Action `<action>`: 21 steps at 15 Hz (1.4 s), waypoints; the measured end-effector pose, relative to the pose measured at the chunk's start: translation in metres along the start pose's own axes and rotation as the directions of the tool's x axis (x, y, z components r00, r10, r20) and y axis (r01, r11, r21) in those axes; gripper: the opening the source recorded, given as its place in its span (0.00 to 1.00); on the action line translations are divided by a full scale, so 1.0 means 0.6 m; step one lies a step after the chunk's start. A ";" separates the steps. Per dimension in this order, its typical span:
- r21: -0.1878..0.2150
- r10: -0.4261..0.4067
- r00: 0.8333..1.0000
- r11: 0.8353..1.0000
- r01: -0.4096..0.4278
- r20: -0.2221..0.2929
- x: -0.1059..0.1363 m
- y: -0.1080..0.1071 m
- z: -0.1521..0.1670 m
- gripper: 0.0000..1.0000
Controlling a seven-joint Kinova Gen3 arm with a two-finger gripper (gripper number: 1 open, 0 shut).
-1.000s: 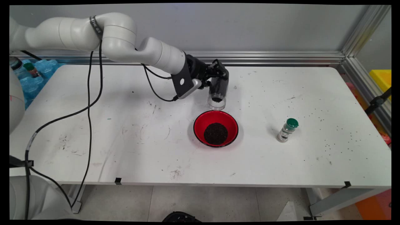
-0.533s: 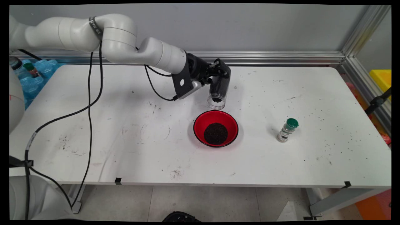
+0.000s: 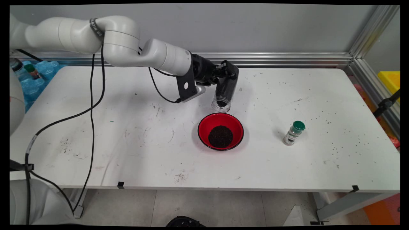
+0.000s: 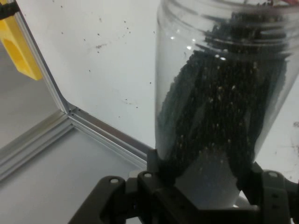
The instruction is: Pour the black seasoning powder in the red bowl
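— Jar [image 3: 223, 92] from the main view? 
— Clamped in the gripper [image 3: 227, 74], tipped mouth-down above the red bowl [image 3: 220, 131], which holds dark grains; many left in the jar.
— Hand view?
— Fingers [image 4: 161, 168] squeeze the jar [image 4: 219, 107], grains clinging inside.

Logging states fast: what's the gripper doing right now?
Gripper: shut on the clear jar of dark grains, tipped mouth-down above the red bowl.

Arm [image 3: 96, 35]: white, rounded tubular links with a dark band near one joint. Black cables [image 3: 92, 105] hang from it. Gripper [image 3: 225, 76]: black linkage with visible screws; two black fingers [image 4: 161, 165].
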 end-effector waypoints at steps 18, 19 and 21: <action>0.037 0.139 0.989 0.989 -0.141 0.048 0.011 -0.019 -0.014 0.00; 0.038 0.143 0.989 0.989 -0.145 0.049 0.012 -0.019 -0.014 0.00; 0.042 0.155 0.986 0.987 -0.158 0.054 0.014 -0.021 -0.017 0.00</action>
